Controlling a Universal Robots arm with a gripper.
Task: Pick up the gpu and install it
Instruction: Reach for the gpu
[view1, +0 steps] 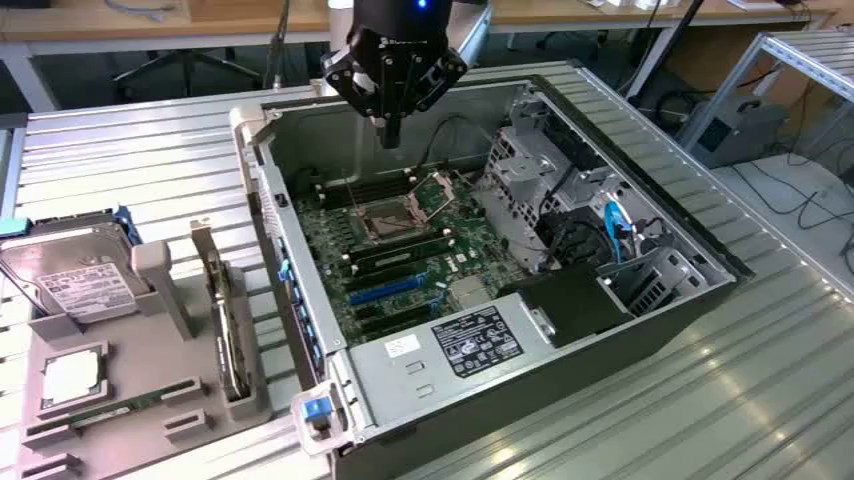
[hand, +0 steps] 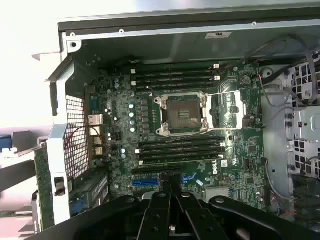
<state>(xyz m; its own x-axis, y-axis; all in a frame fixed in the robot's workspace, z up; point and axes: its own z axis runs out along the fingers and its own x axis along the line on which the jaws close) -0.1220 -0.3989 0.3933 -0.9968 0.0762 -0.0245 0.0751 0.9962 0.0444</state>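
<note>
Scene: a dark grey desktop computer case lies open on its side on a ribbed, silvery metal counter, with its green motherboard facing up.

Fingers: the arm's black fingers point straight down over the far end of the case, above the motherboard. They are pressed together with nothing between them.

Wrist view: the closed fingers hang over the board, near its short blue expansion slots. The square silver processor socket sits beyond them, between rows of black memory slots.

Gpu: the thin, flat card with a dark face and green edge, the gpu, stands on its edge in a slot of a pale grey holder tray. The tray is outside the case, on the exterior view's left. The fingers are well apart from the card and not touching it.

Other parts in the tray: a silver boxy hard drive with a white label and a long, narrow green memory stick (neither belongs to this task).

Slots in the case: the blue expansion slots look empty, with no card seated in them.

Progress: judging by how things lie, the task is at its very start. The gpu has not been picked up, so both the pick-up and the seating in the case are left to do.
</note>
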